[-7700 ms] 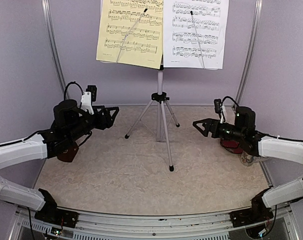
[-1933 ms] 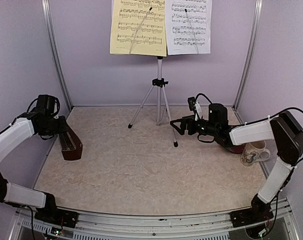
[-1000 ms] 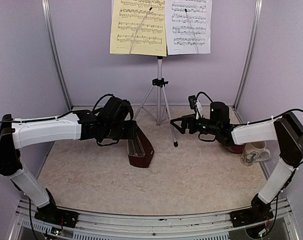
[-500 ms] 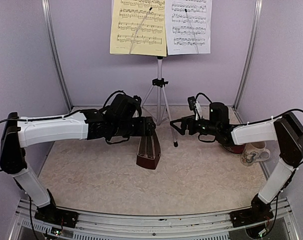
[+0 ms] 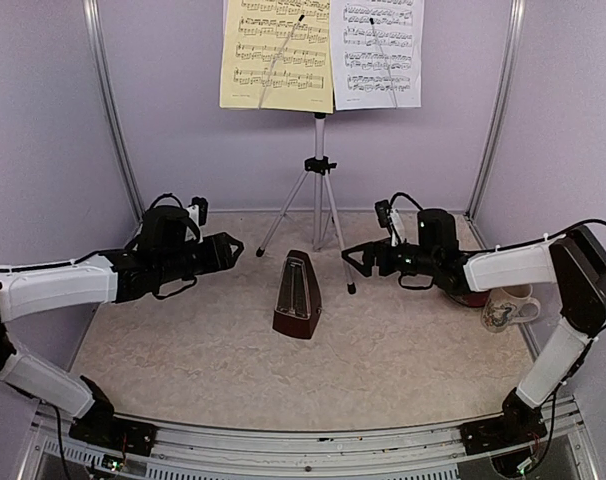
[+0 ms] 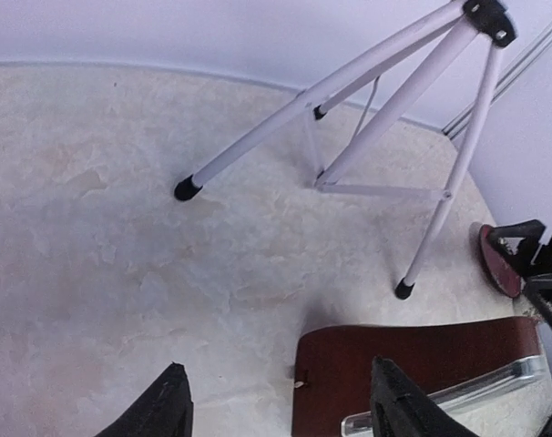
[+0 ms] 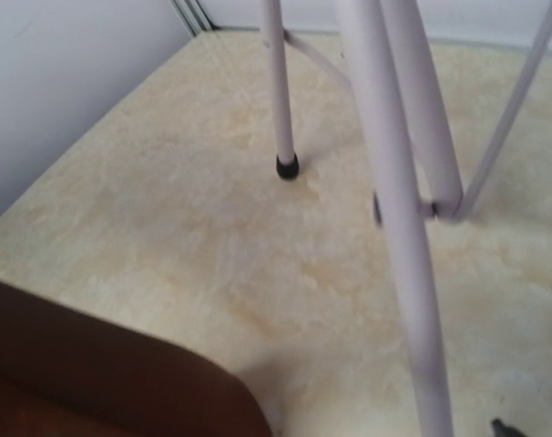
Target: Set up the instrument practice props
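Observation:
The white tripod music stand stands at the back centre, with the yellow sheet and the white sheet side by side on its desk. On the table just in front of the tripod, the brown pyramid metronome stands upright, free of both grippers. My left gripper hangs open a short way to its left with nothing in it; its wrist view shows the metronome beyond the fingertips. My right gripper is open beside the tripod's front leg, which crosses its wrist view as a thick pole.
A floral white mug and a red round dish sit at the right, partly behind my right forearm. Purple walls and metal corner posts close in the back and sides. The tripod's feet spread over the rear of the table.
My left gripper let go of the metronome, which now stands upright, and drew back to the left. The right arm moved to the left and a little lower.

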`<state>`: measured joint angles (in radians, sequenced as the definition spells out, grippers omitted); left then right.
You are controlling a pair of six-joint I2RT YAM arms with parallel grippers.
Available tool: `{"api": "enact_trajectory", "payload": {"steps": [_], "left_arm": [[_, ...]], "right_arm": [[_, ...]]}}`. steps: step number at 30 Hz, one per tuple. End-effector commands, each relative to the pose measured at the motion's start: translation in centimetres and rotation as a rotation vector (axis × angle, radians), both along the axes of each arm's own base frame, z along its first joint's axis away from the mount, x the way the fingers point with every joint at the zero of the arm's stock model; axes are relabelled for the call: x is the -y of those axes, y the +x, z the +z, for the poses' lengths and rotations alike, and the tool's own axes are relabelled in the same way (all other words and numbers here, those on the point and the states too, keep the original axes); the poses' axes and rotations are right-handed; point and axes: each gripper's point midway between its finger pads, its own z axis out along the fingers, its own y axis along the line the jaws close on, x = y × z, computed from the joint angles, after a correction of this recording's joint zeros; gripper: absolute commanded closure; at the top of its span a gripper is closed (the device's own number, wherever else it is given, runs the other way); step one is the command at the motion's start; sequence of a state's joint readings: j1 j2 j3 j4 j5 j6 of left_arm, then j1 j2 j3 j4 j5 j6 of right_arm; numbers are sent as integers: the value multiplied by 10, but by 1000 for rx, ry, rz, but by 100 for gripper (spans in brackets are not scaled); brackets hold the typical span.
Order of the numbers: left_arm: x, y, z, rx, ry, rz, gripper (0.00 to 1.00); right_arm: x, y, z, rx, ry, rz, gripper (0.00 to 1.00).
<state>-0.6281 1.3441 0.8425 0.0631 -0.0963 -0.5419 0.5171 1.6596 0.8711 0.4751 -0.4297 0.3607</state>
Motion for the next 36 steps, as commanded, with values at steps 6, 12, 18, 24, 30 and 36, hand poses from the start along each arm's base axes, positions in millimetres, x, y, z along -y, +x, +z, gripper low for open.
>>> {"api": "enact_trajectory", "payload": {"steps": [6, 12, 18, 24, 30, 36], "left_arm": [[22, 7, -99, -68, 47, -130, 44], [56, 1, -131, -87, 87, -248, 49], [83, -21, -157, -116, 76, -353, 55], [126, -61, -150, -73, 9, -495, 56], [165, -97, -147, -51, -52, -619, 56], [142, -97, -136, 26, -72, -585, 48]], "right_arm": [[-3, -24, 8, -76, 38, 46, 0], [-1, -32, 22, -87, 66, 56, 0], [8, -32, 41, -93, 100, 31, 0], [12, -35, 55, -88, 114, 38, 0], [13, -36, 53, -95, 106, 29, 0], [4, -44, 52, -51, 57, 64, 0]]}}
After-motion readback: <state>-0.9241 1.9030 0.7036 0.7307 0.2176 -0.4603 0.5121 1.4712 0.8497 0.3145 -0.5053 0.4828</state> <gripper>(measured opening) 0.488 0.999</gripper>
